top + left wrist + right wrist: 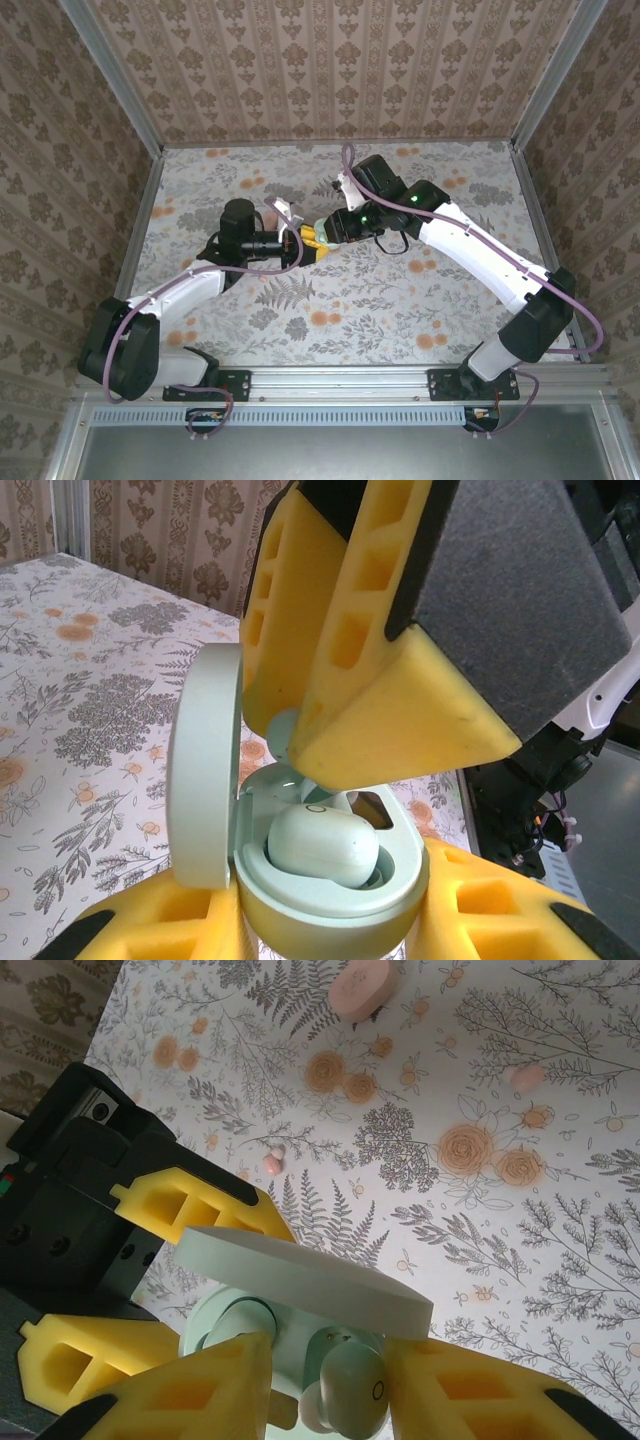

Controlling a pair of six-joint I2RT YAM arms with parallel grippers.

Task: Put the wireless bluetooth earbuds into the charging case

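The greenish-white bean-shaped earbud (355,1400) lies in a well of the open mint-green oval charging case (335,915). Its rounded body stands above the well rim. The flat mint-green lid (205,770) is swung fully open and stands upright at the hinge side of the case.

My right hand (330,1380) comes down onto the case from above. Its yellow foam fingers (470,1390) flank the earbud, and one finger touches the earbud body. I cannot tell whether the fingers actually clamp the earbud.

My left hand (330,930) is closed on the charging case. One yellow foam finger sits on each side of the lower shell and holds the case off the floral-patterned surface (500,1260).

In the top external view, both hands meet tip to tip near the middle of the surface.

Items lying on the surface, seen from the right wrist:
- A pink oval case (360,985), closed, lies well apart from the hands.
- A small pink earbud (270,1164) lies just beyond my left hand.
- A second small pink piece (527,1076) lies near the pink oval case. It is too small to identify.
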